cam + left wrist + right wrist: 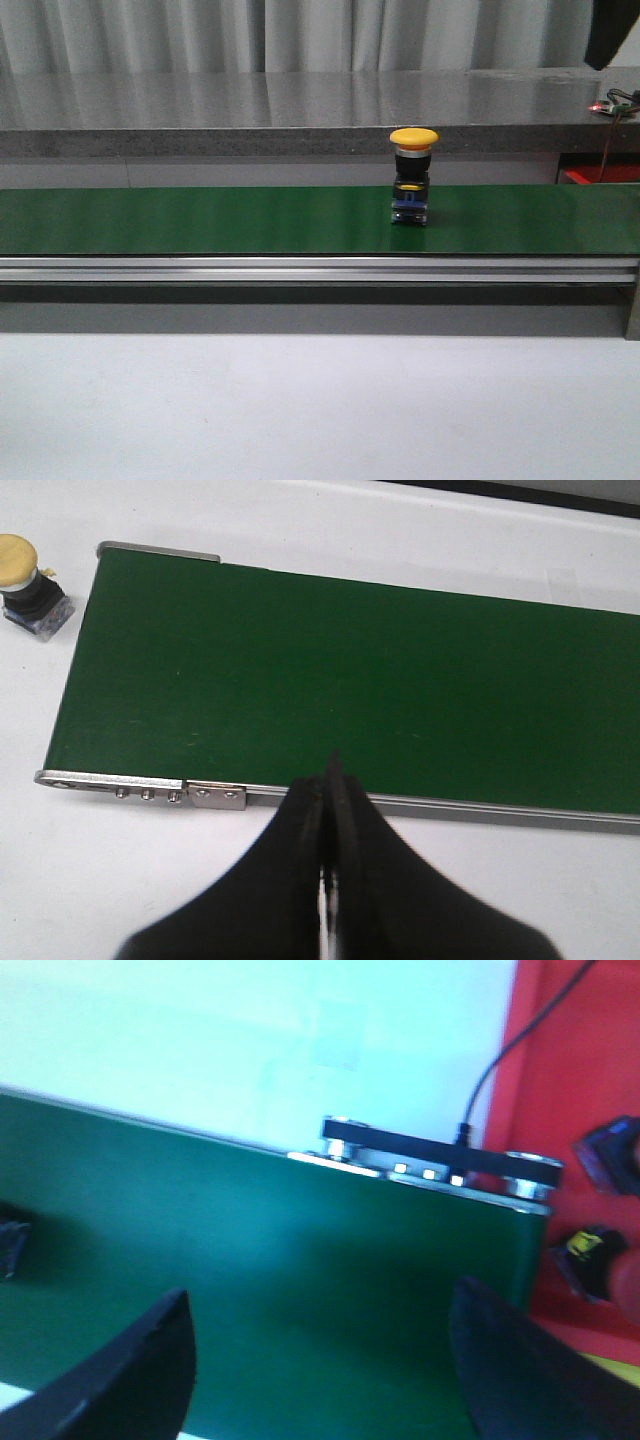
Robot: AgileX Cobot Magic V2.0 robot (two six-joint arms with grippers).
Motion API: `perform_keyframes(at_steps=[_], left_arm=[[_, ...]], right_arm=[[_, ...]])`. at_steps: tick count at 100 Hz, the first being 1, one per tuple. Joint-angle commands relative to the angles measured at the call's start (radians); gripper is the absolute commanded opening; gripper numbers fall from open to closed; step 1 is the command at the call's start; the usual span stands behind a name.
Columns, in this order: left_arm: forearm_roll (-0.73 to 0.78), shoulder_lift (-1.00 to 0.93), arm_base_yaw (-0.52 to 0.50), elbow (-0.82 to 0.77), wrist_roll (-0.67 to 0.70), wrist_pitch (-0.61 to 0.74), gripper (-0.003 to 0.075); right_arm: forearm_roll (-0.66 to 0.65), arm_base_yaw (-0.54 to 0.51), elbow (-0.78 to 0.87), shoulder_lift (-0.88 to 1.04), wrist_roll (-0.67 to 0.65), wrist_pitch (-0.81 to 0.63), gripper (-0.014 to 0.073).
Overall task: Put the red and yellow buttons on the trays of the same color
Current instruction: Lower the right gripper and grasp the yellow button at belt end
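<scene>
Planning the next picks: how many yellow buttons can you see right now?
2. One yellow button stands on the belt, right of centre. Another sits on the white table off the belt's end. Blurred dark items on the red surface could be more.

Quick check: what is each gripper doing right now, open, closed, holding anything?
Left gripper: closed, holding nothing.
Right gripper: open, holding nothing, over the green belt.

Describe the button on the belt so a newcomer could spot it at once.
A long green belt crosses the front view. Right of its middle stands one upright button. Its yellow mushroom cap over a black body and blue base marks it out.
</scene>
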State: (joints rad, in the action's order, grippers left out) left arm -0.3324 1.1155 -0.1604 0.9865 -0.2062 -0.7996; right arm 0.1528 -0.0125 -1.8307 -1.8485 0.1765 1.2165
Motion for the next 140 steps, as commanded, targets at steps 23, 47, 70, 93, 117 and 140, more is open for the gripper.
perform_keyframes(at_steps=[23,47,70,93,117,140], left_arm=[[-0.023,-0.021,0.005,0.027,0.005,0.056,-0.0020],[-0.023,-0.021,0.005,0.027,0.005,0.056,-0.0019],[-0.023,-0.021,0.005,0.027,0.005,0.056,-0.0019],[-0.023,-0.021,0.005,0.027,0.005,0.056,-0.0020],[-0.023,-0.021,0.005,0.027,0.005,0.058,-0.0020],[-0.023,-0.021,0.005,0.027,0.005,0.060,-0.0019]], right_arm=[[0.038,0.163,-0.026,0.058,0.014,0.014,0.0533],[0.048,0.245,-0.026,0.055,0.014,0.014,0.0533],[0.085,0.263,-0.026,0.019,0.014,0.014,0.0533],[0.013,0.265,-0.025,-0.023,0.014,0.021,0.0533],[-0.133,0.265,-0.025,-0.065,-0.025,0.028,0.0533],[-0.142,0.263,-0.022,-0.095,-0.032,0.055,0.0533]])
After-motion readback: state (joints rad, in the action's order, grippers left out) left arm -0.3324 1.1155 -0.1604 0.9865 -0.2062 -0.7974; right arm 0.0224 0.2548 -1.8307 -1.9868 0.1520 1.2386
